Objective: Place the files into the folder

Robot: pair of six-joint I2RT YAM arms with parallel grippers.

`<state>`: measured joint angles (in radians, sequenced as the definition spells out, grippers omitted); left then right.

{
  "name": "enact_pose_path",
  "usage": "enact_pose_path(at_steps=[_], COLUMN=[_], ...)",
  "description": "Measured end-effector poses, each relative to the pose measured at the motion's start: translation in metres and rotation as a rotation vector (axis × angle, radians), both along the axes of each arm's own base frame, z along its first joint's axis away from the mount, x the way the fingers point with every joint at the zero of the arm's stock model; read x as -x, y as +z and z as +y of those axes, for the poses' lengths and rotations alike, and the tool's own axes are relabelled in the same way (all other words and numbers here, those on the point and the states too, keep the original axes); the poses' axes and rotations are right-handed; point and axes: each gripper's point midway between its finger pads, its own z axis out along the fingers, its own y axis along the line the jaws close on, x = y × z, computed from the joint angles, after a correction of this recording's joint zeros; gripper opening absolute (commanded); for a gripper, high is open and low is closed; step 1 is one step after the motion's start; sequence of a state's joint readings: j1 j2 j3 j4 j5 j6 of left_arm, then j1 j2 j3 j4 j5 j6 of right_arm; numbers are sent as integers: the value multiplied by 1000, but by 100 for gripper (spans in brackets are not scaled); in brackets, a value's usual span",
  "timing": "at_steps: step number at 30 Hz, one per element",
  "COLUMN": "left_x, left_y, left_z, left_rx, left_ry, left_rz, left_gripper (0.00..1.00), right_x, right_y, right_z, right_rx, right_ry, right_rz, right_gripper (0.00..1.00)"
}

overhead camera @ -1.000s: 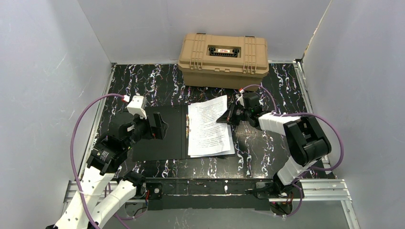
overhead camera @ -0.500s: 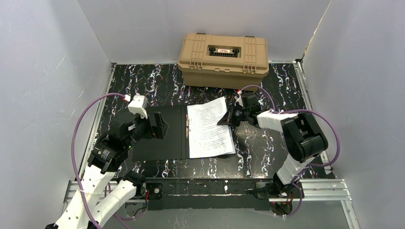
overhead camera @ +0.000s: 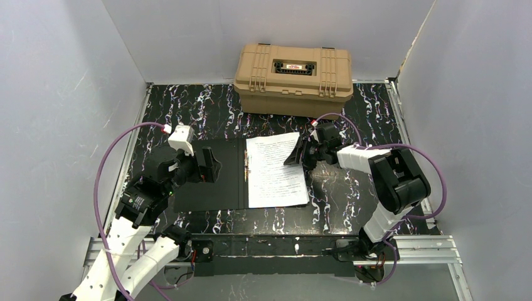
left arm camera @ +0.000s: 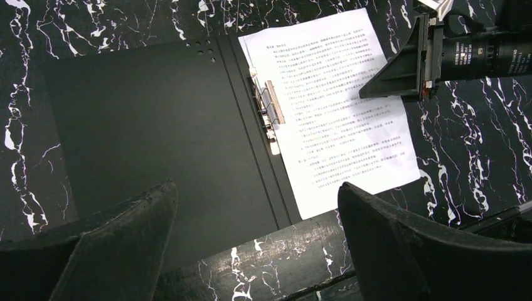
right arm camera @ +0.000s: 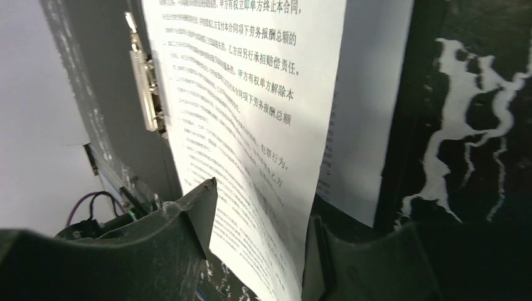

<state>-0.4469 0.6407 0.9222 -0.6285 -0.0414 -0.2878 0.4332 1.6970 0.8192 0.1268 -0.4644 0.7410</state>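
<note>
The files' (overhead camera: pixel 275 175) right edge sits between parted fingers of your right hand (overhead camera: pixel 297 152), reaching low across the tabletop (overhead camera: pixel 335 202); your left hand (overhead camera: pixel 209 166) hovers spread above the folder (overhead camera: pixel 210 197).

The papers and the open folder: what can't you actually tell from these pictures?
The folder outside: hidden in every view; it lies open, black inside up.
Its right half: mostly covered by the files.
Printed text: tiny from above, blurred lower down in the right wrist view.
The right gripper: a sheet runs between its fingers; pinched or not, unclear.
</note>
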Motion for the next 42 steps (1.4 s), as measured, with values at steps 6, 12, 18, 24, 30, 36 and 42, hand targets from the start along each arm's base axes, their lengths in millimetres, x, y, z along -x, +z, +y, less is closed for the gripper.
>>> enact_pose_path(at_steps=[6,12,18,24,30,36,42], left_x=[0,0,1,2,2,3,3], left_y=[0,0,1,2,2,2,2], left_z=[0,0,0,0,-2,-2,-3], left_rx=[0,0,2,6,12,14,16], left_ry=[0,0,0,-2,-10,-14,-17], left_rz=[0,0,-4,-7,-4,-3,-2], left_gripper=[98,98,98,98,98,98,98], right_x=[-5,-11,-16,-18,-7,-1,-1], right_y=[-11,-2,18,43,53,49,41], right_z=[-17,-35,-41,-23,8,49,87], right_rx=[124,238,310,302,276,266,271], right_ry=[-26,-55,-56,-25,31,87,128], right_rz=[-10,-67,-144,-220,-246,-243,-247], right_gripper=[66,67,68,67,63,61,60])
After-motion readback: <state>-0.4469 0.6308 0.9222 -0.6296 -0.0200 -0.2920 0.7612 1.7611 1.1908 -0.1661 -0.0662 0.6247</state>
